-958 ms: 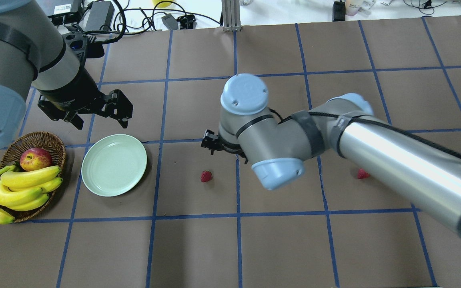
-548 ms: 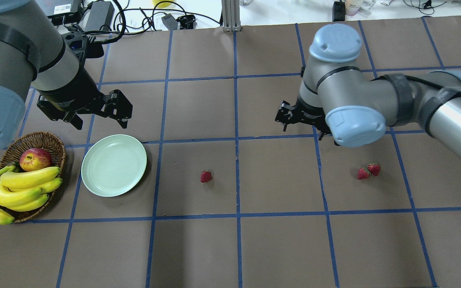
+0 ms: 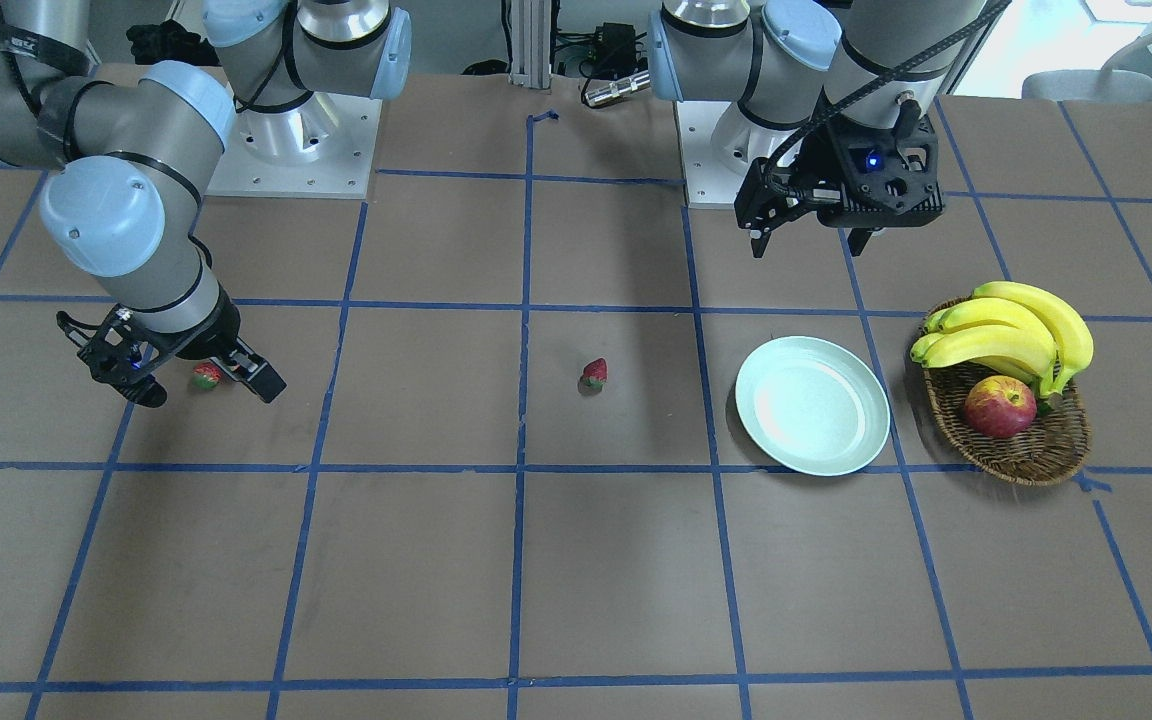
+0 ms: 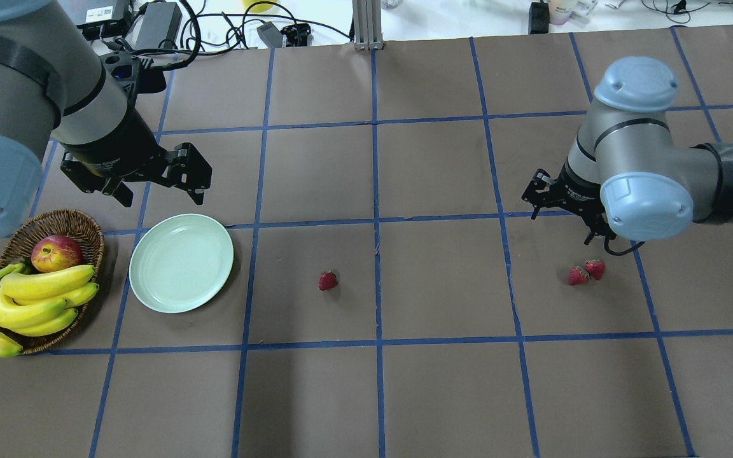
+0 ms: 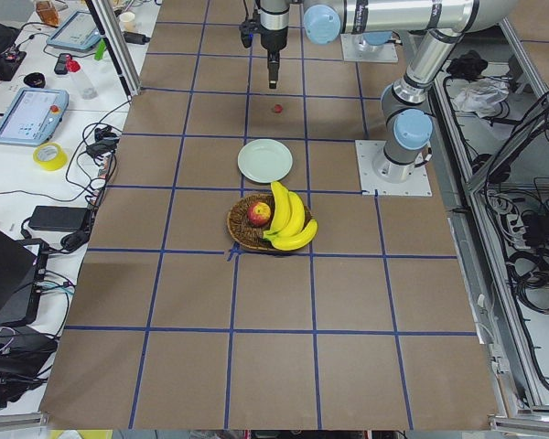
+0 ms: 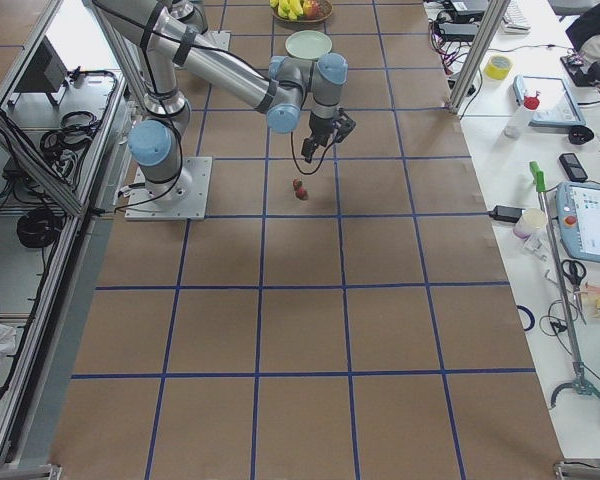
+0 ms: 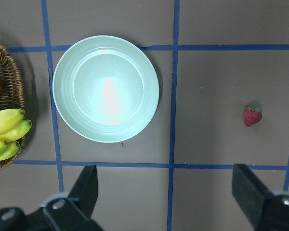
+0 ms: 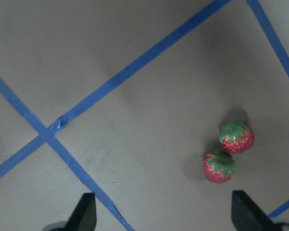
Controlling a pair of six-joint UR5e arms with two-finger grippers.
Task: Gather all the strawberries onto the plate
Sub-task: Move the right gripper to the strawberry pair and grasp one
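I see plate (image 4: pixel 181 263) empty, all three left. My right claw (image 8: pixel 166 219) spread, bare; two strawberries (image 8: pixel 220 167) just ahead, third strawberry (image 4: pixel 328 280) far off.

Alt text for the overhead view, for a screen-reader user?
On a brown gridded table, one strawberry lies mid-table and two more sit side by side at right, near the open right gripper. At left, an empty plate sits beside a basket of bananas and an apple, the open left gripper hanging by it.
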